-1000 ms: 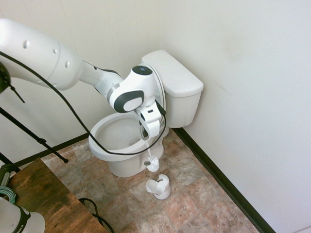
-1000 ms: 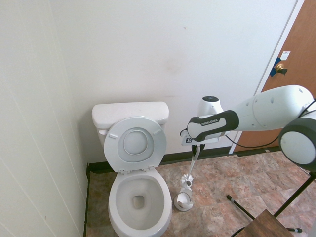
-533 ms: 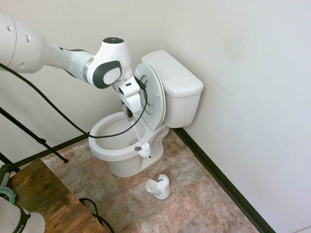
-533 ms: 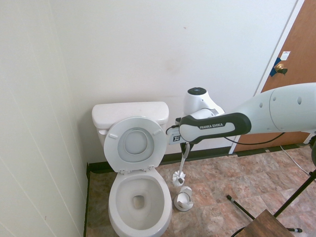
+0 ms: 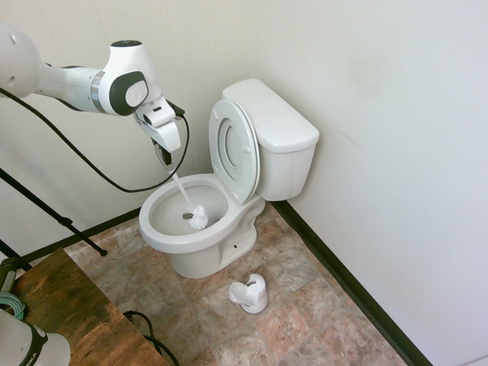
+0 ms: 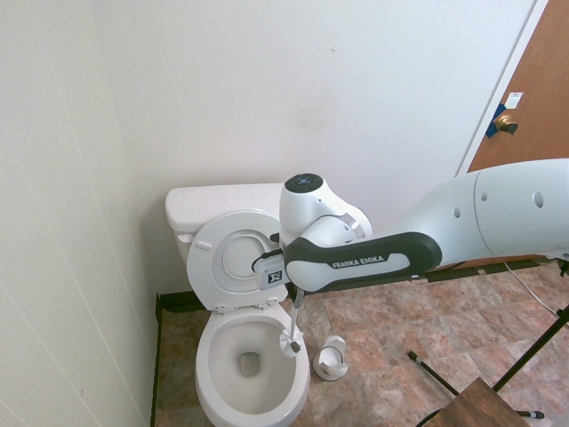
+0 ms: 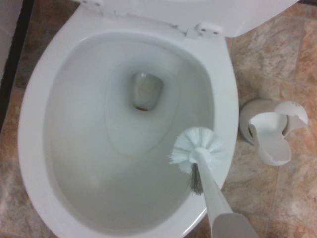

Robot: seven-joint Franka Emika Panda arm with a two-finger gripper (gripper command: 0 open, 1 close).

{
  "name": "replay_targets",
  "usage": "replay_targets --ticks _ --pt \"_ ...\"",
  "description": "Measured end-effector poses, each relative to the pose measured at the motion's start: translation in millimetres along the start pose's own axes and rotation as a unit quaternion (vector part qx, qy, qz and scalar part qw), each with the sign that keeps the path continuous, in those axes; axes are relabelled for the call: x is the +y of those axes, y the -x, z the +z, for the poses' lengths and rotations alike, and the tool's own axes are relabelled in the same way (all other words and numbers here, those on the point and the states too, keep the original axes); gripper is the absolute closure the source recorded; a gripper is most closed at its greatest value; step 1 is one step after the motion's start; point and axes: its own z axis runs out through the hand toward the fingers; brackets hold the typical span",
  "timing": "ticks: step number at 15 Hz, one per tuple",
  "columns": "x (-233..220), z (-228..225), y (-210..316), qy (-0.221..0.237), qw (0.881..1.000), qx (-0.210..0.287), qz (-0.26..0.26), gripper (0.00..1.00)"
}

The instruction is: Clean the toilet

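The gripper (image 5: 165,155), jaws clamped on the white plastic toilet brush (image 5: 197,217), dangles its bristles over the glossy white ceramic toilet (image 5: 164,238) (lid up), poised for scrubbing.

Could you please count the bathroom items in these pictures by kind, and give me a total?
Toilet: 1
Toilet brush, held by the gripper over the bowl: 1
Brush holder on the floor beside the toilet: 1
Door: 1
Total: 4
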Motion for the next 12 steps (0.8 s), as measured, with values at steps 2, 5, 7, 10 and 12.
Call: replay_targets --ticks 2,5,7,10,12 --pt "-18 17 3 -0.004 1.000 -0.011 -0.004 1.00" --pt "-46 41 0 -0.026 0.999 -0.028 -0.011 1.00" --pt "-64 60 -5 -0.029 0.999 -0.035 -0.009 1.00" --pt "-91 99 -19 -0.035 0.999 -0.041 0.004 1.00" --pt "-110 125 -21 -0.041 0.998 -0.039 0.011 1.00"
